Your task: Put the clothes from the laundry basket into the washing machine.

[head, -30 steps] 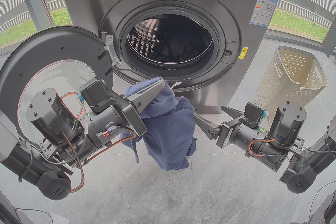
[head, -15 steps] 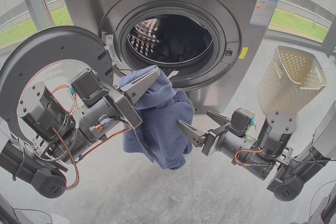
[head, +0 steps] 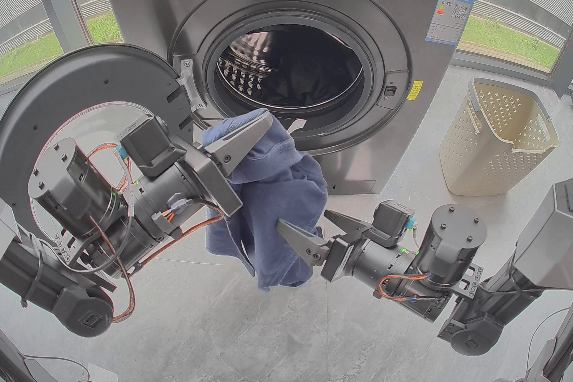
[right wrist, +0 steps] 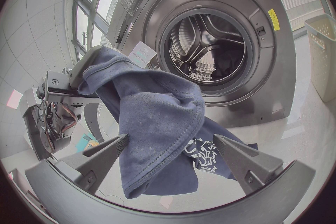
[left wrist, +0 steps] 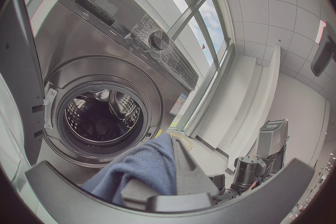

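A blue garment hangs in front of the washing machine, below its open drum mouth. My left gripper is shut on the garment's top fold, seen close as blue cloth against one finger. My right gripper stands open at the garment's lower right edge. In the right wrist view the cloth hangs between the spread fingers. Dark clothes lie inside the drum. The cream laundry basket stands on the floor to the right.
The round washer door is swung open to the left, just behind my left arm. Grey tiled floor lies below both arms. Windows run behind the machine.
My right gripper has moved left and down, up to the hanging garment. My left gripper rose slightly with the cloth, then held still.
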Available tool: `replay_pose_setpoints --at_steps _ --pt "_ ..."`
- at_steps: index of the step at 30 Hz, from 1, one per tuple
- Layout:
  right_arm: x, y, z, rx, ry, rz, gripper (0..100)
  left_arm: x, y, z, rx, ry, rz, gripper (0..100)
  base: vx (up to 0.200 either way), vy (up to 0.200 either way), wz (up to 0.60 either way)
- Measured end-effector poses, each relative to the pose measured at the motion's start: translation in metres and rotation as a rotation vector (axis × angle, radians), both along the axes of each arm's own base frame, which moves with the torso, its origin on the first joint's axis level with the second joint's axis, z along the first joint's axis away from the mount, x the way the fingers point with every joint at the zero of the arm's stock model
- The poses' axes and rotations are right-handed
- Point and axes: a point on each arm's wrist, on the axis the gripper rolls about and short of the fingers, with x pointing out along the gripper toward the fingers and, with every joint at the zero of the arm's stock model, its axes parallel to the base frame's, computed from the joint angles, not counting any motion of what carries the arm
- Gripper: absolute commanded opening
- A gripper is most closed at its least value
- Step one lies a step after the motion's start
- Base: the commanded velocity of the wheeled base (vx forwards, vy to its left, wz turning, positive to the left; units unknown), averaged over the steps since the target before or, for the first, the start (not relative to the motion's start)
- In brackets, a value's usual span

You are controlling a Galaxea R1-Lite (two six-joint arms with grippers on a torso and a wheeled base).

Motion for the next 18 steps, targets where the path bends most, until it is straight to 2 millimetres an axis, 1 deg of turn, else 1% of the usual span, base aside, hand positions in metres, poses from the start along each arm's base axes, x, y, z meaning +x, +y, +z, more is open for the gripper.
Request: replay_pose_setpoints --at_steps 6,13,14,18 --pt "-0.006 0.011 -0.007 0.019 0.011 0.036 100 0.001 0.000 0.000 0.001 0.000 0.003 0 0.000 0.000 0.00" --pt "-0.008 0.015 -0.010 0.029 0.003 0.051 100 0.002 0.000 -0.001 0.000 0.004 0.007 0 0.000 0.000 0.00" --pt "-0.007 0.016 -0.011 0.030 0.002 0.051 0 0.002 0.000 -0.001 0.001 0.004 0.007 0 0.000 0.000 0.00" --pt "-0.006 0.018 -0.014 0.026 0.005 0.051 0 0.002 0.000 -0.001 0.001 0.004 0.008 0 0.000 0.000 0.00"
